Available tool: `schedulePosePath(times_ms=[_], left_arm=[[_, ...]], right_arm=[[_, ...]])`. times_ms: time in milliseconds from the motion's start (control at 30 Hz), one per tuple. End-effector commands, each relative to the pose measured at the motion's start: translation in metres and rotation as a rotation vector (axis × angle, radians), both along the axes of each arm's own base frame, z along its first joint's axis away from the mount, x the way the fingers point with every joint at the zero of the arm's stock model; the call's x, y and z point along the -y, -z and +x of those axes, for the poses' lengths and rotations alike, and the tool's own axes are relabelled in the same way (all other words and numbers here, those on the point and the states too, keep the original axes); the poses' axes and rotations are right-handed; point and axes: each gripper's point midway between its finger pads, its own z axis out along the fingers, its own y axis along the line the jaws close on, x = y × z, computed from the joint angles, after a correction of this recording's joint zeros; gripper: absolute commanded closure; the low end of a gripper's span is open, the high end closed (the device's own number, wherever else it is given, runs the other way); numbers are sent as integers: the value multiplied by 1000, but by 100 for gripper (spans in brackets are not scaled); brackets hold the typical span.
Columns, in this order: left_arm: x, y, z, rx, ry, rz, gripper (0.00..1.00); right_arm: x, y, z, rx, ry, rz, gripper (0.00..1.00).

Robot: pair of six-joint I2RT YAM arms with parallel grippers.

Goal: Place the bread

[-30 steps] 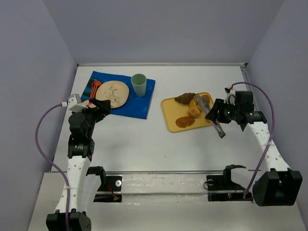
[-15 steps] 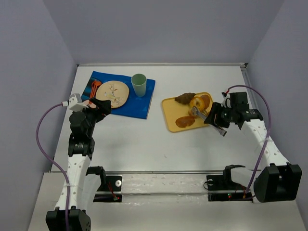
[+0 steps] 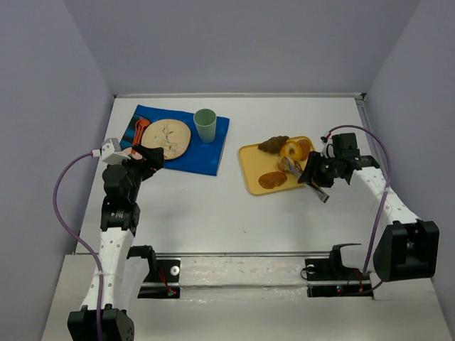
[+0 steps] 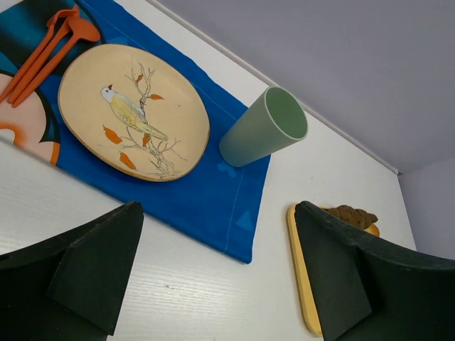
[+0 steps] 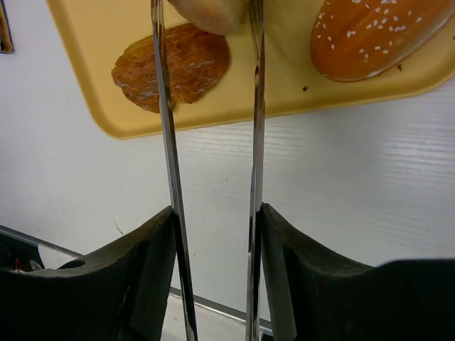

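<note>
Bread (image 5: pixel 207 11) shifted since second ago, now between tongs (image 5: pixel 168 142) tips, frame top; right gripper (image 5: pixel 213 234) clamps tongs; I reckon lift next.

One plate (image 3: pixel 170 138), cup (image 3: pixel 205 125), tongs (image 5: pixel 171 185); perhaps five pastries (image 3: pixel 272 180)

Soft, even light in all views; the bench (image 3: pixel 213 206) is bright with faint shadows. Nearest the wrist lenses, the dark fingers (image 4: pixel 92 270) look slightly soft.

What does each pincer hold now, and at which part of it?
The right pincer squeezes metal tongs by their two arms; their tips flank the bread. The left pincer is open and empty.
</note>
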Motion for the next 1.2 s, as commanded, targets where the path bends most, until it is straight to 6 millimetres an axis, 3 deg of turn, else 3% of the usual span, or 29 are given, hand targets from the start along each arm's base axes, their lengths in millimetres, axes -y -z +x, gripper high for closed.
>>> schedulePosePath(times_ms=[0,167,367,433,600,733,800,833,900,933,967,1000,1033,1100,1167], left_arm=[[3,-33,2,96,12,-2,1],[3,-33,1,97,12,-2,1],[4,-33,1,99,18,-4,1],[4,-33,1,97,20,-2,1],[4,-32,2,90,17,-3,1],[2,-31,2,82,9,-1,1],[-1,-30,2,71,-7,1,1],[-2,-30,2,67,-17,0,1],[-4,-31,1,69,-30,-8,1],[-4,-30,1,68,-30,-8,1],[-4,-31,0,68,-33,-7,1],[-6,-31,0,68,-39,-10,1],[-6,-30,0,65,-41,-13,1],[-5,-30,0,64,-40,-16,1],[-6,-29,1,58,-43,-14,1]], right_arm=[[-15,-32,27,149,-40,53,57],[-14,-57,24,223,-34,56,78],[-13,-96,20,328,-39,58,82],[-17,-112,20,368,-56,75,88],[-41,-140,19,444,-152,143,91],[-103,-158,14,493,-337,203,91],[-135,-165,23,524,-415,214,91],[-163,-168,14,537,-498,224,91],[-198,-174,29,571,-558,225,91],[-222,-175,23,574,-610,241,91],[-235,-174,29,576,-613,237,91],[-249,-150,51,546,-575,171,91],[-264,-164,62,590,-587,170,91],[-297,-149,84,567,-602,178,91],[-314,-138,101,531,-577,196,91]])
